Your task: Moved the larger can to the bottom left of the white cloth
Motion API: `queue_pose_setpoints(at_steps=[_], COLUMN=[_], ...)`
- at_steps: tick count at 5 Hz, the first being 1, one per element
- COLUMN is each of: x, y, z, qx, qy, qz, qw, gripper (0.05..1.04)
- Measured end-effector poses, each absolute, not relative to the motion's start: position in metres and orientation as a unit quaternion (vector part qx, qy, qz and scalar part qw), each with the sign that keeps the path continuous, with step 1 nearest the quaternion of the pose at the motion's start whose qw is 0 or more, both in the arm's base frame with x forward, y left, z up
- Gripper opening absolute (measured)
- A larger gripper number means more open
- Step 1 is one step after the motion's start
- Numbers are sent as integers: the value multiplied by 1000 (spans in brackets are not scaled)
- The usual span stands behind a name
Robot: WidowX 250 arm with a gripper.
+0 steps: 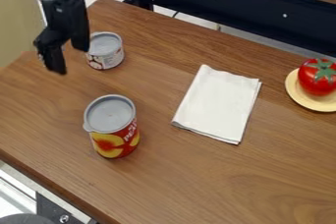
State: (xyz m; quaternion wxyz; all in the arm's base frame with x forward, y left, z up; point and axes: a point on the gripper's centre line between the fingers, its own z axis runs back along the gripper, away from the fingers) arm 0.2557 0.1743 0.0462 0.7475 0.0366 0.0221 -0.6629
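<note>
the black two-finger gripper hangs open and empty, perhaps because the tall red-and-yellow cylindrical can already stands lower left of the folded white cloth.

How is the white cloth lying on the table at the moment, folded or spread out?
Folded: the white cloth lies flat as a rectangle, with layered edges.

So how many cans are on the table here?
2. The larger can stands upright to the left of the white cloth; the smaller can stands farther back, just right of the gripper in the picture.
</note>
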Motion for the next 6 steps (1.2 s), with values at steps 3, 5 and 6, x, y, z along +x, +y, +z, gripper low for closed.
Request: queue_pose_setpoints(at_steps=[3,5,6], x=[229,210,211], y=[143,117,109], z=[41,35,29], qx=[34,40,50], qy=[23,-2,-1], qz=[-667,-686,-688], qw=[744,727,724], gripper=[996,996,996])
